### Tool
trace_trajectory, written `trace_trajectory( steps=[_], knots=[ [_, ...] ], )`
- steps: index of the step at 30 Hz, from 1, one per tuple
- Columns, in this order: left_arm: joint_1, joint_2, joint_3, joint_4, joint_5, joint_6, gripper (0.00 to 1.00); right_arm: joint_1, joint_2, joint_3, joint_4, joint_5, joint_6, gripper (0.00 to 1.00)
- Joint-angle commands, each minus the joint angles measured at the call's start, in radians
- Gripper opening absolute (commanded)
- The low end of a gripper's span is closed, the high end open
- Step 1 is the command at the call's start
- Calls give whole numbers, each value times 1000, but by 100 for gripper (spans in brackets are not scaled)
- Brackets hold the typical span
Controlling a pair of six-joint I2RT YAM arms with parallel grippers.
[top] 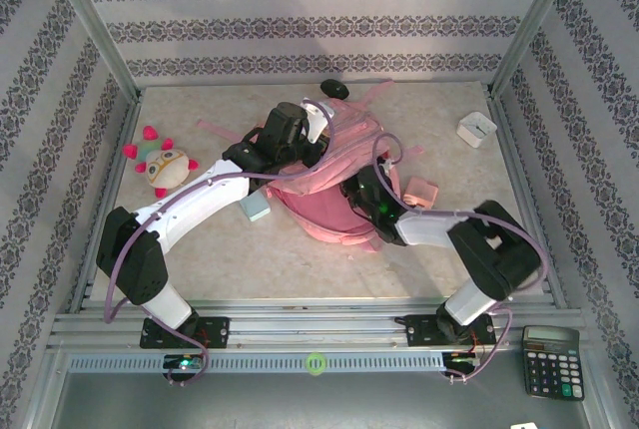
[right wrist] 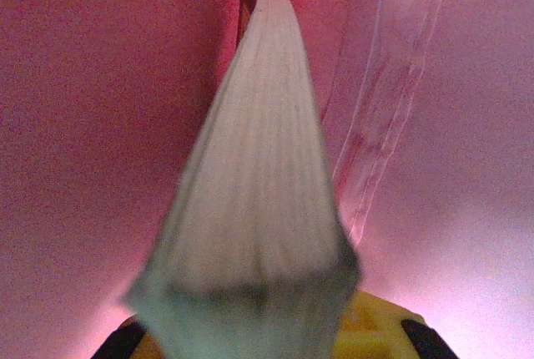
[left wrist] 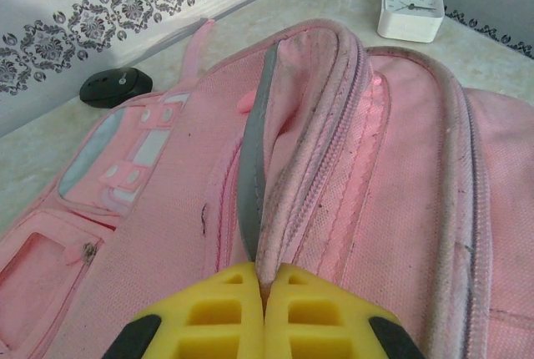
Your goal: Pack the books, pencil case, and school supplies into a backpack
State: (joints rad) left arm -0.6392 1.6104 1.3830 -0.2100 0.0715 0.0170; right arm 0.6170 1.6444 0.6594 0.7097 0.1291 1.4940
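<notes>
Right wrist, pale-paged book (right wrist: 259, 167), pink backpack (right wrist: 100, 125) interior

One each of backpack (top: 319, 214), book (right wrist: 259, 167), pencil case (top: 255, 208), pink block (top: 421, 192), plush toy (top: 165, 167), mouse (top: 334, 89), clock (top: 477, 129), calculator (top: 551, 361)

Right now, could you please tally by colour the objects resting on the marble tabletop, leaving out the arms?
Pink: 2 (backpack, small block)
Black: 1 (mouse)
White: 1 (square clock)
Pale blue: 1 (pencil case)
Cream: 1 (plush toy)
Total: 6
</notes>
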Motion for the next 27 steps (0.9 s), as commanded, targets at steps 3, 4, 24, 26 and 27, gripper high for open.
trace_trajectory(
  steps=[3, 4, 24, 26, 27],
  knots=[
    [16, -44, 6, 102, 13, -19, 0, -7, 138, 104, 62, 73, 43, 6],
    [16, -43, 6, 98, 12, -17, 0, -8, 158, 110, 62, 72, 49, 10],
    [16, -37, -2, 78, -8, 6, 0, 4, -230, -71, -413, -101, -52, 64],
    [16, -34, -19, 80, 5, 7, 0, 12, -336, -116, -489, -95, -78, 64],
    [15, -35, -33, 85, 13, 9, 0, 14, -399, -126, -559, -92, -98, 64]
  ],
)
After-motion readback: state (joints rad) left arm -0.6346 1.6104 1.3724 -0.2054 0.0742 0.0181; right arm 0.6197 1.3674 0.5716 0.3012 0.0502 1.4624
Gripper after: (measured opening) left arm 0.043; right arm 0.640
